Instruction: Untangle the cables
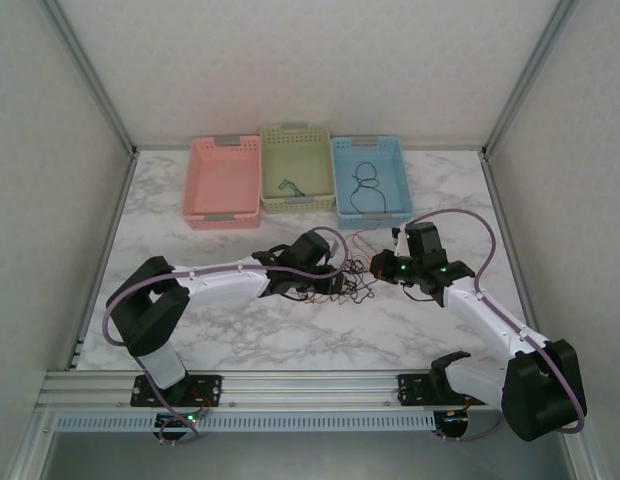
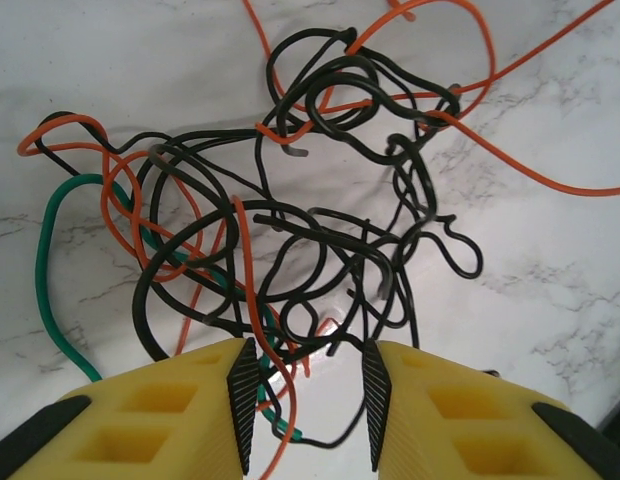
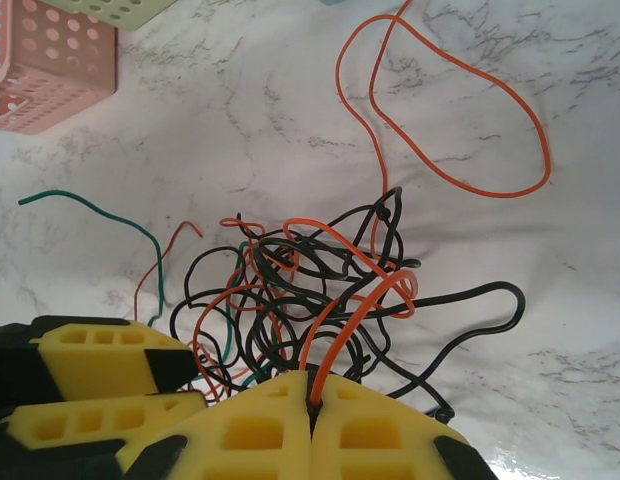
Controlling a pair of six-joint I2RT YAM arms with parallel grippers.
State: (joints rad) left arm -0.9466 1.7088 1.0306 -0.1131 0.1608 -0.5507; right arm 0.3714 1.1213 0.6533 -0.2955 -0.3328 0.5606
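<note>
A knot of thin cables (image 1: 342, 288), black, orange-red and green, lies in the middle of the marble worktop (image 1: 240, 335), between two robot arms. The right tool (image 3: 312, 400), at the knot's 3 o'clock, is pressed together, pinching orange strands, probably to anchor that side. The left tool (image 2: 308, 395), at 9 o'clock, is spread partway and straddles black, green and orange strands, seemingly lining up an opposing pull. The loops cross thickly, so isolating one strand looks hard. At 12 o'clock stand a pink basket (image 1: 222, 190), a green basket (image 1: 296, 150) holding a green cable (image 1: 288, 186), and a blue basket (image 1: 340, 180) holding a black cable (image 1: 368, 186).
</note>
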